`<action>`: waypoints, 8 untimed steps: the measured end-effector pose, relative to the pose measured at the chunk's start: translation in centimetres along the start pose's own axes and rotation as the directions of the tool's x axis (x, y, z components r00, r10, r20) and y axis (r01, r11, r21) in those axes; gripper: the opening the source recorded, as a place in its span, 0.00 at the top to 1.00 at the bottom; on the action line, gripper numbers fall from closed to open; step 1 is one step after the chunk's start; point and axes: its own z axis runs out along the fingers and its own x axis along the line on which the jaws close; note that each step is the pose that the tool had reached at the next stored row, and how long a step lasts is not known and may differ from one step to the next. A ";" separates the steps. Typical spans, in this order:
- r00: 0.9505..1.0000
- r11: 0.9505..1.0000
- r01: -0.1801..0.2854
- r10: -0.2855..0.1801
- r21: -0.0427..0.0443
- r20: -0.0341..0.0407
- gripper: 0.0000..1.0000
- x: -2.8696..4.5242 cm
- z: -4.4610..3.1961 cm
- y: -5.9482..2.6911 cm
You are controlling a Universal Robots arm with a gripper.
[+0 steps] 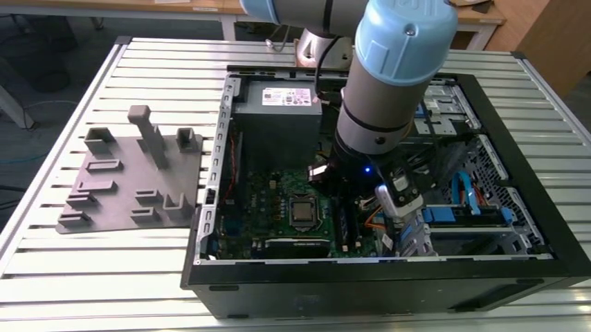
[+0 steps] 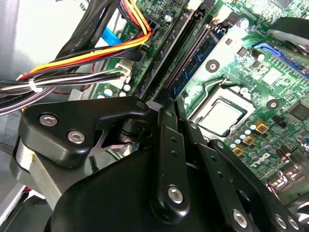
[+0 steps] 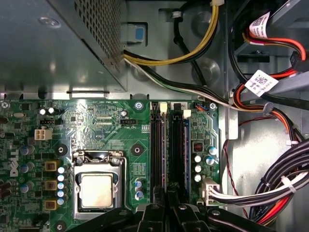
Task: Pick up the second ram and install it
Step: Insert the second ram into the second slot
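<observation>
Here the gripper [image 3: 166, 205] is hanging low over the motherboard [image 3: 116, 140], its fingers drawn close together above the slots [image 3: 169, 145]. The ram [image 2: 190, 60] is sitting upright in a slot in the second wrist view, just beside the processor [image 2: 222, 116].

tray [image 1: 129, 176] at exterior view's left of PC case [image 1: 369, 277], motherboard [image 1: 268, 207] inside
</observation>
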 end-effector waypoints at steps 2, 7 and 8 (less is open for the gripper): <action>1.000 1.000 0.000 0.000 0.000 0.000 0.89 0.00 0.13 -0.01; 1.000 1.000 0.000 0.000 0.001 0.000 0.89 0.00 0.66 -0.04; 1.000 1.000 0.000 0.000 0.001 0.000 0.89 0.00 0.77 -0.05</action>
